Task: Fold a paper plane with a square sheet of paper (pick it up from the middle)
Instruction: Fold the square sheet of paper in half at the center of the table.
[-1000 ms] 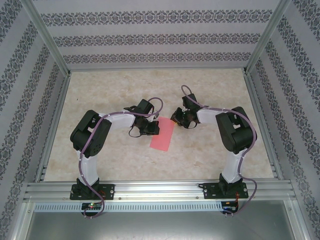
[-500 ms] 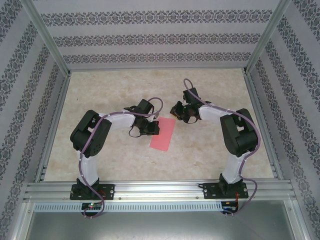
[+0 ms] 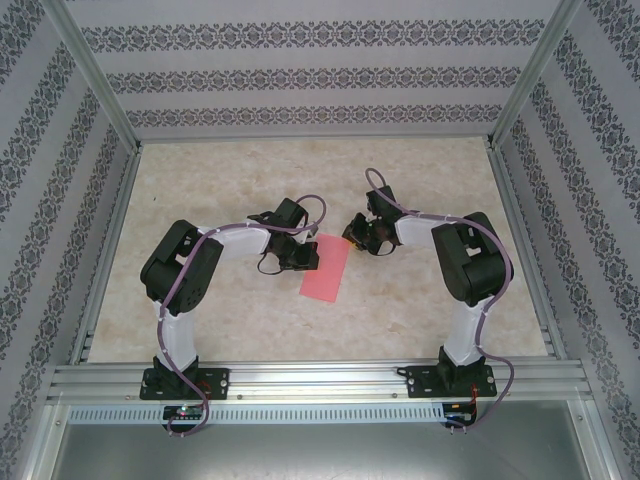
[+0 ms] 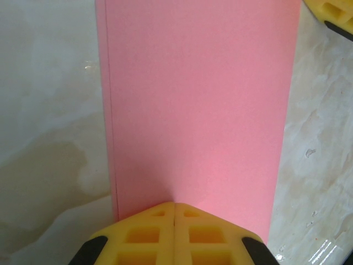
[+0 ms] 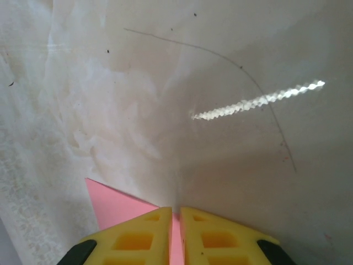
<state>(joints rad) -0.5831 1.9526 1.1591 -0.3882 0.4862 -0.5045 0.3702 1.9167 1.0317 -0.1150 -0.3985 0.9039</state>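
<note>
The pink-red square sheet of paper [image 3: 325,272] lies flat on the table, folded over into a narrow two-layer rectangle [image 4: 198,99]. My left gripper [image 3: 310,258] is shut, its yellow tips [image 4: 174,203] resting on the rectangle near the middle. My right gripper [image 3: 349,240] sits at the paper's far right corner. Its jaws [image 5: 175,210] are together apart from a thin slit, and the pink corner [image 5: 118,201] runs under them. The paper looks flat there, not lifted.
The marbled tabletop [image 3: 420,180] lies open behind and to both sides of the paper. Aluminium frame rails [image 3: 300,375] run along the near edge, and patterned walls close in the other sides. A thin curved scratch [image 5: 259,88] marks the table beyond the right gripper.
The right gripper drew back from the paper's corner toward the far side, then returned to it. The left gripper and the paper stayed still.
</note>
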